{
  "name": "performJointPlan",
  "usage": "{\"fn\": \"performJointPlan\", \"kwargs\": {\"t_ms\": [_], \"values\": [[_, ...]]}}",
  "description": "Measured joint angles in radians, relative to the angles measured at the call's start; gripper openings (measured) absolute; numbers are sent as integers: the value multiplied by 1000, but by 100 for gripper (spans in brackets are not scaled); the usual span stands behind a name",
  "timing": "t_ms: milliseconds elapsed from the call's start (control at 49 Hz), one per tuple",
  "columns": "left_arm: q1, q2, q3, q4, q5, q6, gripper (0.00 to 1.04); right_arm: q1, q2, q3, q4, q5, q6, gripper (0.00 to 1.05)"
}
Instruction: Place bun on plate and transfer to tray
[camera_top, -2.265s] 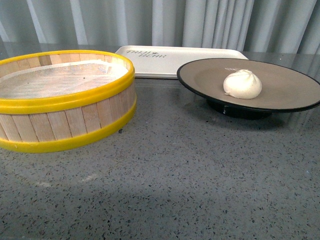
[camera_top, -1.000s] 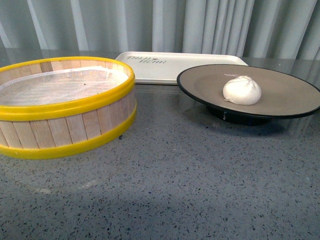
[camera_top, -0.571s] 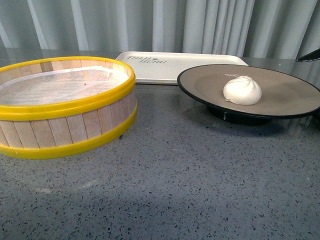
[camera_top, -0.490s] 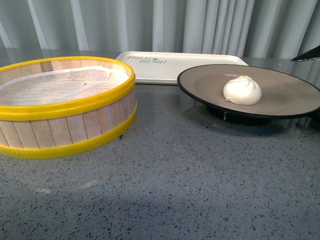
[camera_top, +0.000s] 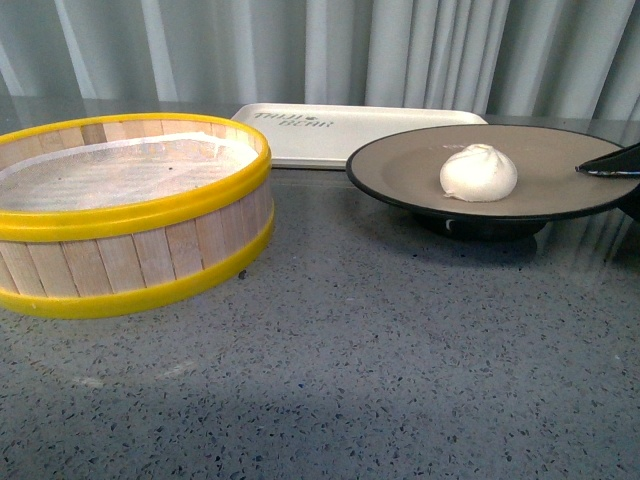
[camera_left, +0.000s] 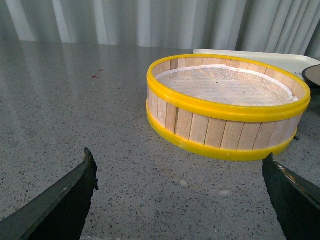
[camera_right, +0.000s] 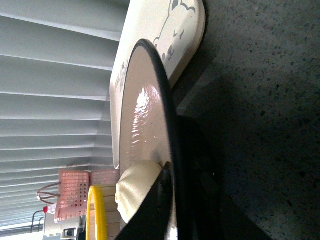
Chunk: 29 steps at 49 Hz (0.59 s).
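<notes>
"Since the bun (camera_top: 479, 172) already lies on the plate (camera_top: 400, 170), near its middle, what is left to spoil?"

"The carry to the tray (camera_top: 350, 135), which lies just behind the plate on the desk (camera_top: 350, 350). The right claw (camera_right: 172, 175) has the rim between its fingers, one above and one below. Whether they press tight I cannot tell. A hold on one side of so wide a plate may let the far edge droop, I judge."

"And the bun?"

"It is loose and round, on a shallow, smooth face. If the plate tips, it likely rolls off. The upper finger also lies close beside it in the right wrist view, so a slip of the hold could knock it."

"Anything in the way?"

"The tray's raised edge: with a low lift, the plate's black foot could catch on it. The yellow-rimmed basket (camera_top: 130, 250) stands to the left, apart from the plate, so I count it a small risk."

"The left claw (camera_left: 178, 155)?"

"It is spread wide and holds nothing, low over the desk in front of the basket. From there it gives the plate no support."
</notes>
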Motion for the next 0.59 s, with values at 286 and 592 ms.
{"fn": "performJointPlan", "kwargs": {"t_ms": [286, 592], "values": [[0, 0, 0, 0, 0, 0, 98, 10, -40, -27, 37, 3, 3, 3], [0, 0, 0, 0, 0, 0, 98, -24, -80, 16, 99, 5, 33, 3]]}}
